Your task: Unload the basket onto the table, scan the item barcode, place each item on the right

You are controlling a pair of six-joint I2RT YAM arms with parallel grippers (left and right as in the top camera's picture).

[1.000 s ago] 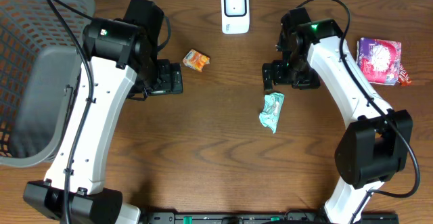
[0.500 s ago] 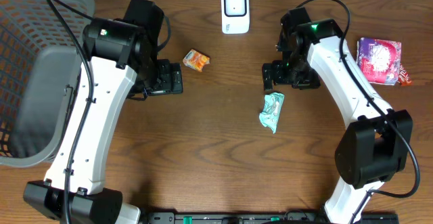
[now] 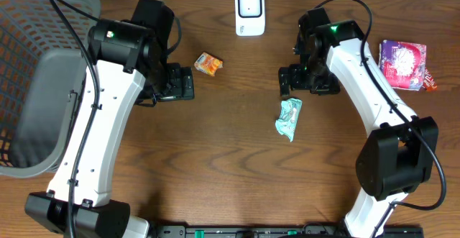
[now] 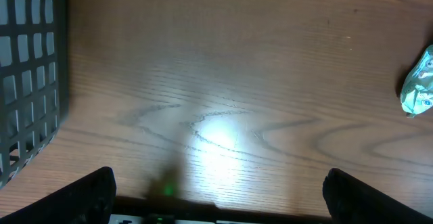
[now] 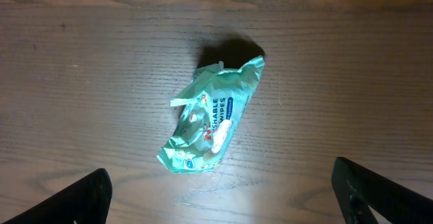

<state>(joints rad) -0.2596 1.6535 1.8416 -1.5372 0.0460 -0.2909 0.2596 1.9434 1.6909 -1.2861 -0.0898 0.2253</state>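
A crumpled green wipes packet (image 3: 290, 118) lies on the wooden table mid-right. It shows in the right wrist view (image 5: 213, 116) just ahead of my right gripper (image 5: 226, 204), which hangs open above the table with nothing between its fingers. In the overhead view the right gripper (image 3: 303, 85) sits just behind the packet. The white barcode scanner (image 3: 249, 11) stands at the back centre. My left gripper (image 3: 172, 85) is open and empty over bare wood (image 4: 220, 204); the green packet (image 4: 419, 82) shows at that view's right edge.
A small orange snack packet (image 3: 209, 64) lies right of the left gripper. A purple packet (image 3: 404, 64) lies at the far right. A dark mesh basket (image 3: 36, 80) fills the left side, its wall (image 4: 27, 68) showing in the left wrist view.
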